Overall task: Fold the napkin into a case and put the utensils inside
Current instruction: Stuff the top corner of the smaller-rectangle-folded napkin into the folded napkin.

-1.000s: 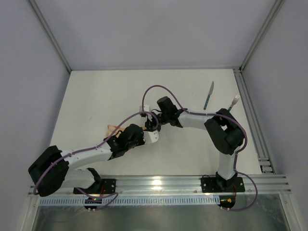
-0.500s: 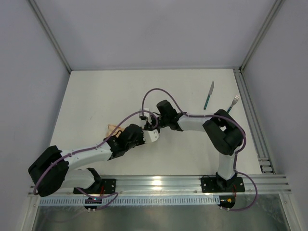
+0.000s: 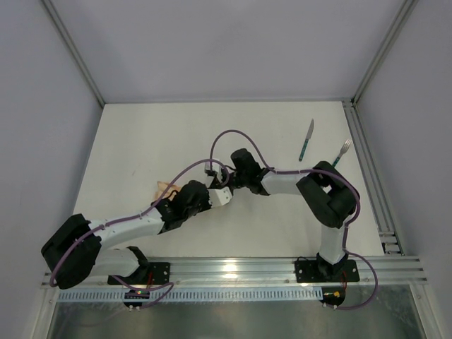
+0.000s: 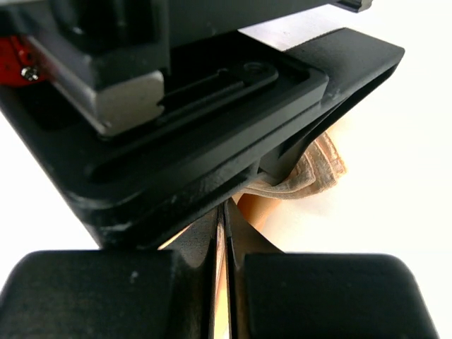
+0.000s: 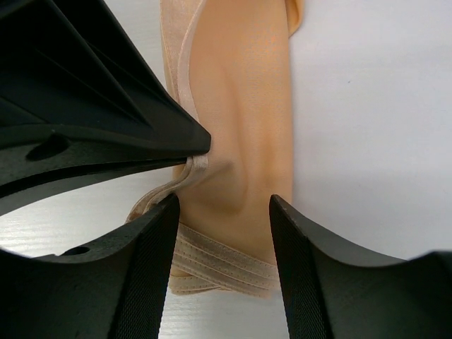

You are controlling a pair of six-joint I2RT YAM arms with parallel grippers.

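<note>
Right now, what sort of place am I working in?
Probably a lab robot cell, not a dining room: a white table boxed in by plain grey panels on metal framing, with an aluminium mounting rail along its near edge.

Top external: sits high above and behind the arm bases, looks down over the whole table (image 3: 141,141), far from the napkin (image 3: 166,188). Left wrist: looks forward and low, almost touching the napkin (image 4: 321,166). Right wrist: peers straight down from just above the napkin (image 5: 240,106). Shares that napkin across all three.
</note>
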